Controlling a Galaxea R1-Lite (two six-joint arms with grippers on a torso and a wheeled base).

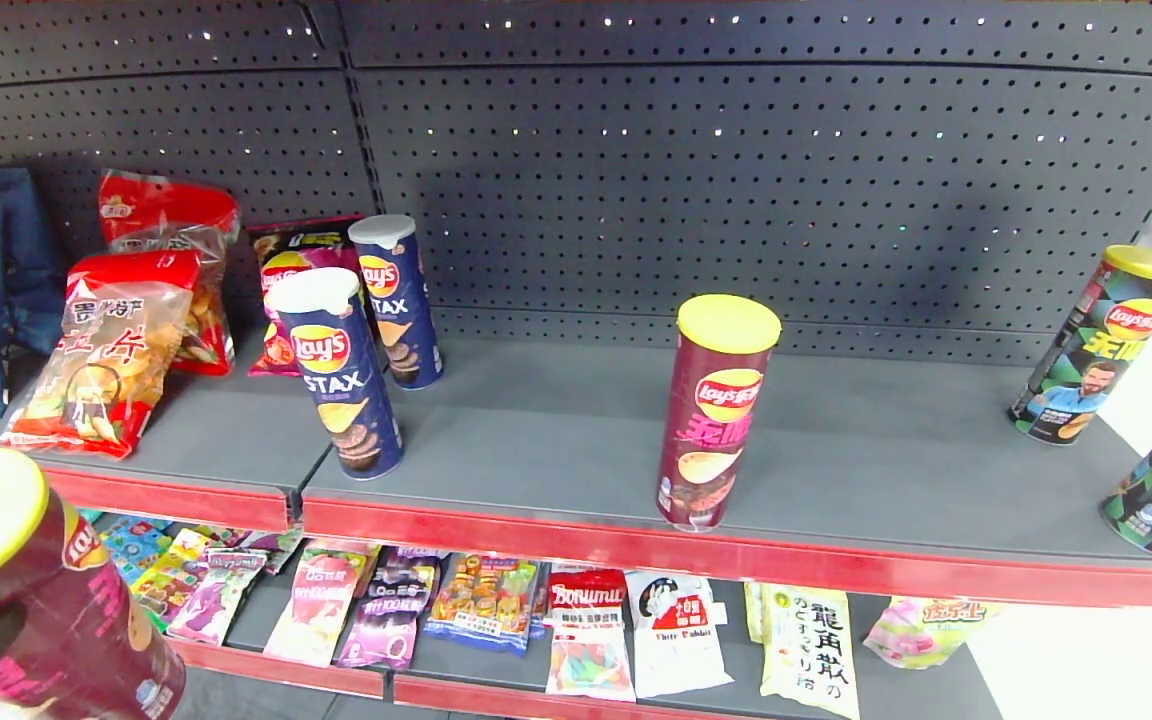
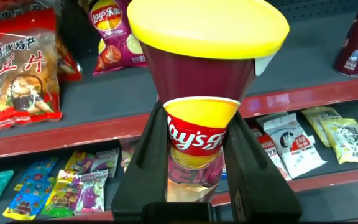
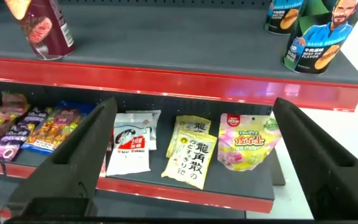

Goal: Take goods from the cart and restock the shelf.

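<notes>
Left claw [image 2: 201,134] clenched on maroon, yellow-lidded can [image 2: 194,71], red-and-yellow logo | right claw [image 3: 194,102] released, facing red-edged shelf [image 3: 166,74]

Blue cans [image 1: 341,375] two; maroon cans [image 1: 716,415] two; black cans [image 1: 1096,345] two.

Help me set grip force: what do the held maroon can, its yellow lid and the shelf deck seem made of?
Maroon can: probably paperboard with glossy printed wrap, given its sheen. Yellow lid: smooth plastic, thin overhanging rim. Shelf deck: likely painted metal, matte grey, flat.
</notes>
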